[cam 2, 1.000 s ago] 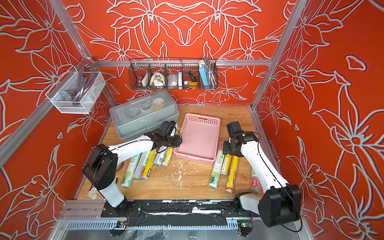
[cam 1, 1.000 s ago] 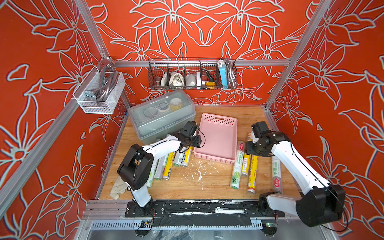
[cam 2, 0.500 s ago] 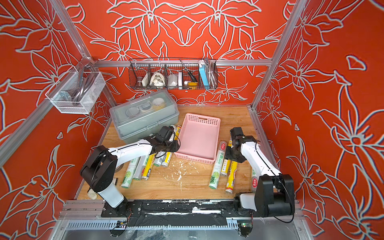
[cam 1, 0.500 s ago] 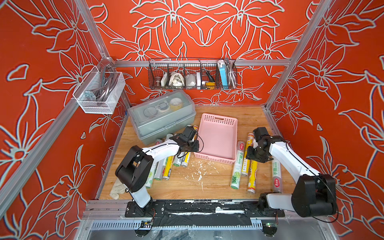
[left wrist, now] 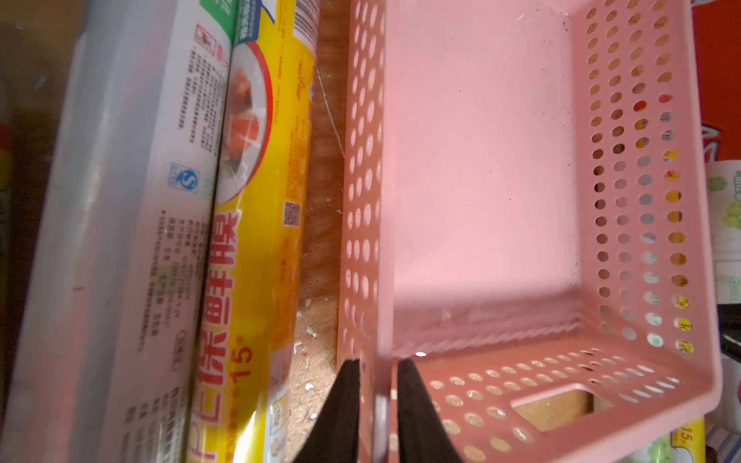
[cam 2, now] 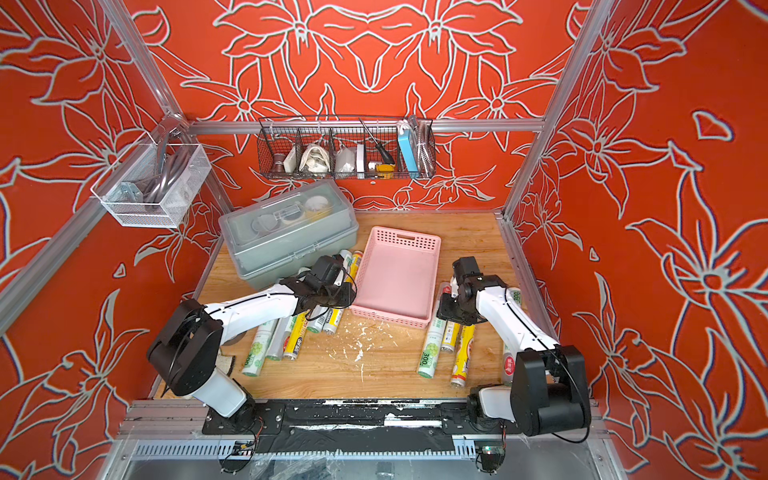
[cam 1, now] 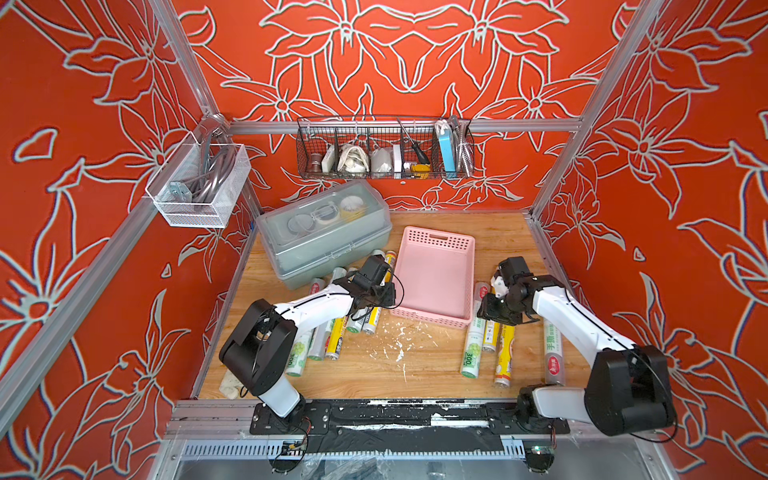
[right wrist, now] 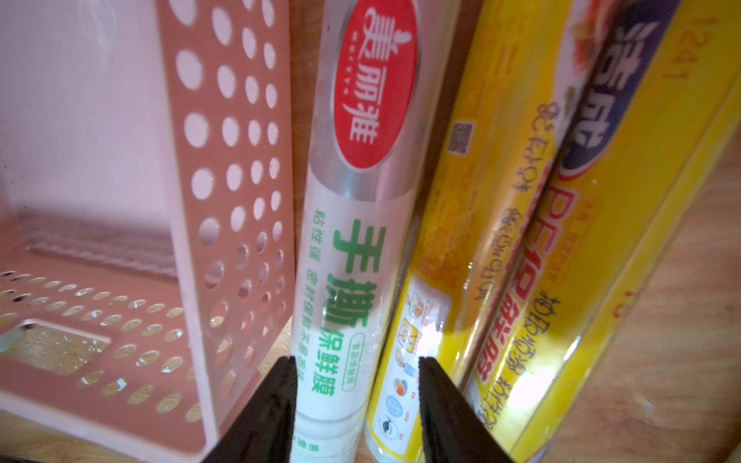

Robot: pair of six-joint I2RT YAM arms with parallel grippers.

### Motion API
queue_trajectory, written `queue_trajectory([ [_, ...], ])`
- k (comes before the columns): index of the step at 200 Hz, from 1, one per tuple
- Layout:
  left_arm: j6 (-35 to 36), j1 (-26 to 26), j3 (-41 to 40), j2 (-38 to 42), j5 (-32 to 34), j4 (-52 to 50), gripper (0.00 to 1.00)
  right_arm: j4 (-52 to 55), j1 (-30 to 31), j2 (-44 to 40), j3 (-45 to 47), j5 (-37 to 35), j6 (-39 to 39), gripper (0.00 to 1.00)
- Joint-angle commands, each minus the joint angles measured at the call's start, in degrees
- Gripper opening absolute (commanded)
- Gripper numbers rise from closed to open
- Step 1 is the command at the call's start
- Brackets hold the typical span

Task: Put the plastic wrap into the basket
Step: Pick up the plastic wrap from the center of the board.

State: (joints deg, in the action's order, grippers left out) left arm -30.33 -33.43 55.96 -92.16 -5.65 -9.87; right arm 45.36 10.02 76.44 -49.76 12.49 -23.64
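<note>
Both my arms have come down: my left pincer (left wrist: 379,362) nips the basket (left wrist: 363,180) wall, probably to steady it, while my right pincer (right wrist: 357,360) hangs part open over a white-and-green plastic wrap roll (right wrist: 353,248) just beside that basket.

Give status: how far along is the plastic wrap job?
Done: nothing; the basket is empty. In hand: left gripper clamps the basket wall; right gripper is empty, part open over a white-and-green roll beside it, not lifted. Remaining: all rolls, lying either side of the basket.
</note>
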Motion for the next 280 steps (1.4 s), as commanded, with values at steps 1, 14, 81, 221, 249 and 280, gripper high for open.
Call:
queue_trajectory([
  [1, 0.5, -0.3, 0.4, 0.9, 0.5, -0.2, 0.30, -0.1, 1.0, 2.3, -1.0, -2.0, -1.0, 0.50],
  [14, 0.9, -0.3, 1.0, 0.7, 0.5, -0.4, 0.32, -0.3, 1.3, 3.1, -1.0, -2.9, -1.2, 0.51],
  [81, 1.1, 0.1, 3.5, -1.4, 0.4, 0.5, 0.33, -3.3, 4.7, 7.5, -0.9, -4.2, -3.4, 0.52],
  [221, -0.2, 0.5, 3.4, -2.7, -0.5, 1.9, 0.34, -4.6, 6.3, 13.7, -1.6, -7.1, -2.7, 0.66],
  [249, 0.0, 0.5, 3.4, -2.2, 0.1, 1.5, 0.34, -4.7, 6.2, 13.2, -1.8, -7.0, -2.2, 0.55],
  [280, 0.2, 0.6, 3.4, -2.1, 0.5, 1.3, 0.34, -3.2, 6.2, 11.8, -2.9, -7.2, -1.7, 0.48],
])
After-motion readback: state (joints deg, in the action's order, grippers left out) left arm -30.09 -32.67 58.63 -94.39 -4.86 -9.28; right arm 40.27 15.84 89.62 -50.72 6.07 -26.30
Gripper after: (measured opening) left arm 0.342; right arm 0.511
